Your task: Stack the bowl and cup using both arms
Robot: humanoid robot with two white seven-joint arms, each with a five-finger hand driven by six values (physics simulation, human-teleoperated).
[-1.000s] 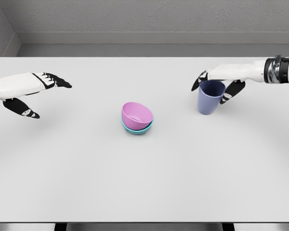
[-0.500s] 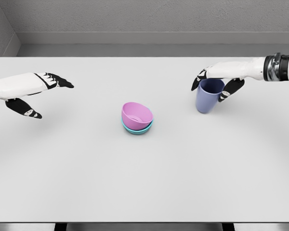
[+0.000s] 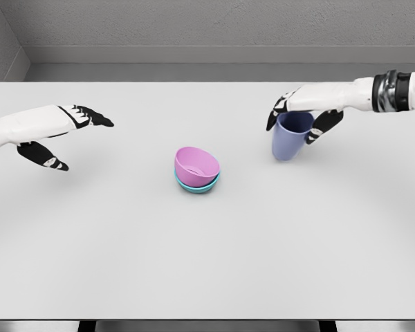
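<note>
1. Your right hand [image 3: 301,117] has its fingers wrapped round the blue cup [image 3: 289,135], tilted, right of the pink bowl [image 3: 196,164] nested in the teal bowl [image 3: 196,184].
2. Level the cup before lowering it into the pink bowl.
3. Left hand [image 3: 59,131]: fingers spread, empty.

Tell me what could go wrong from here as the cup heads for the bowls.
1. The cup is tilted in the right hand, gripped only near its rim, so it might slip or swing on the way over.
2. The pink bowl sits askew in the teal bowl; a cup set into it may tip or rock the stack.
3. The left hand is open and off to the side, so nothing steadies the bowls.
</note>
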